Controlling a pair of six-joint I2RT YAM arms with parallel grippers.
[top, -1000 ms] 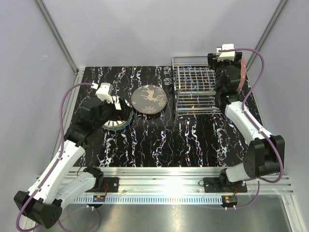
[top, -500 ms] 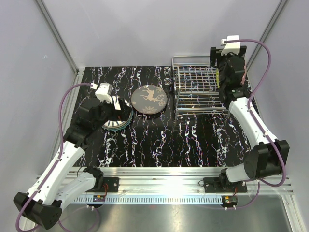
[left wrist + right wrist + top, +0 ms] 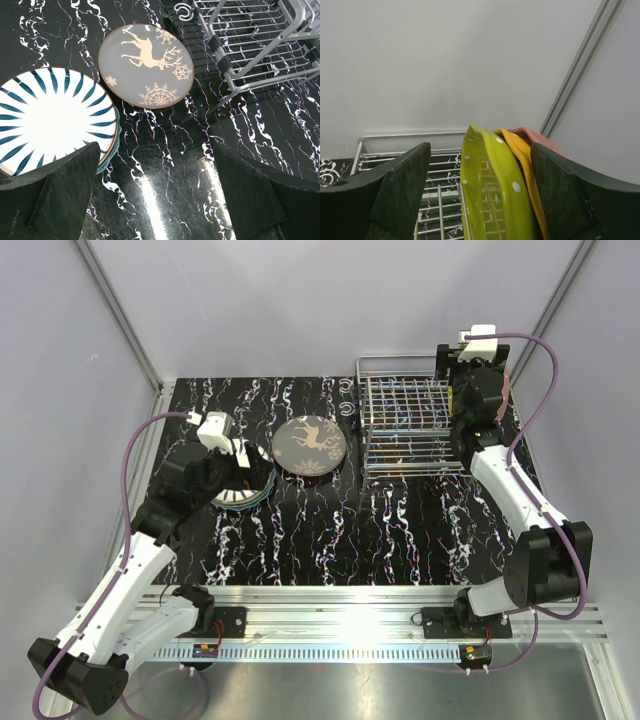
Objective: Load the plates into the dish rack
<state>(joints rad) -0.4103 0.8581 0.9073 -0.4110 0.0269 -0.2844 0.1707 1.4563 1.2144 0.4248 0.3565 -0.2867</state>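
Right, look at the dish rack (image 3: 405,425) at the far right of the table (image 3: 165,165): at its right-hand end three dotted plates stand on edge, side by side, the yellow-green plate (image 3: 490,190) nearest the middle of the rack, the orange plate (image 3: 527,165) against it, and the pink plate (image 3: 540,137) outermost. Your right gripper (image 3: 480,146) hangs over that end with its fingers spread wide; the plates rise up between them, and there is a clear gap between the left-hand finger and the yellow-green rim, so nothing is pinched there. Over on the left, the other plates lie flat on the table outside the rack: the striped plate (image 3: 50,120) sits on top of a teal plate (image 3: 112,155) whose edge just peeks out beneath it, and the grey deer plate (image 3: 146,65) lies just beside that stack, between it and the rack. Your left gripper (image 3: 155,147) hovers above the stack's near edge, fingers fully apart, gripping nothing.
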